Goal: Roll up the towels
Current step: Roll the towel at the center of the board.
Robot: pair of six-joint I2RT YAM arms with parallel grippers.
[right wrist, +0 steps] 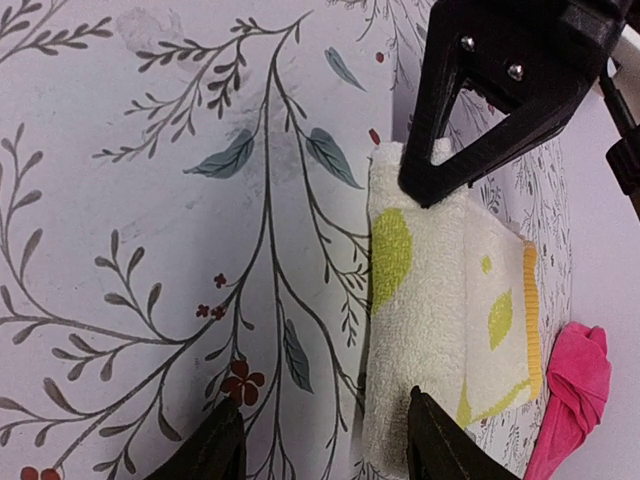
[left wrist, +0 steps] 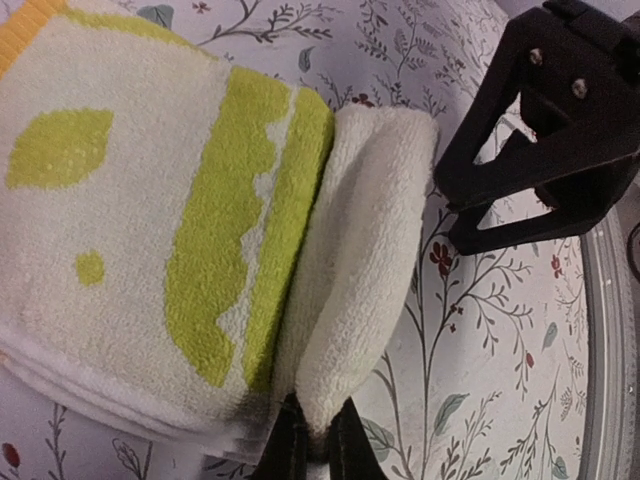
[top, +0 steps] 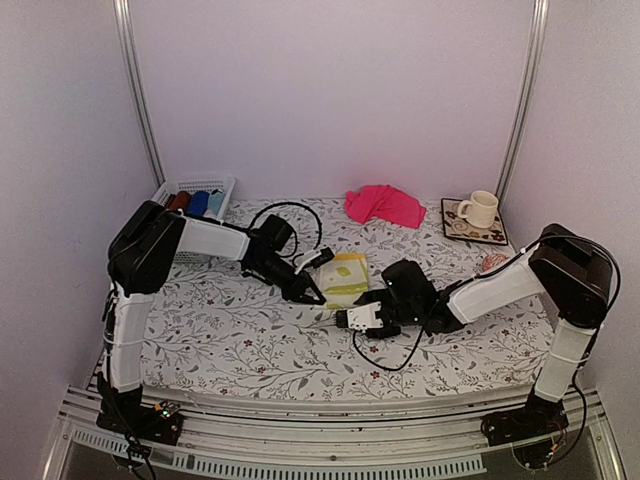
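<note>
Over the table, seen from above, the left arm folds at a raised elbow and runs its forearm rightward and down. That puts the left gripper at the near left corner of the yellow towel, which lies folded flat near the table's middle. The right arm rises from its base, bends, and stretches its white forearm leftward and low. The right gripper hangs just on the near side of that towel. The pink towel lies crumpled at the back, well apart from both grippers. A basket sits back left and a cup back right.

From the left wrist, the left gripper is clamped tight on a turned-over lip of the yellow towel, with cloth pinched between its fingertips. The lip curls up off the flat part. The right gripper's black frame stands just beyond it, not touching.

From the right wrist, the right gripper's fingers stand apart and clasp nothing. One is over bare tablecloth and the other over the yellow towel's near end; I cannot tell whether it touches. At the far end the left gripper bears on the towel's corner. The pink towel shows at the right edge.
</note>
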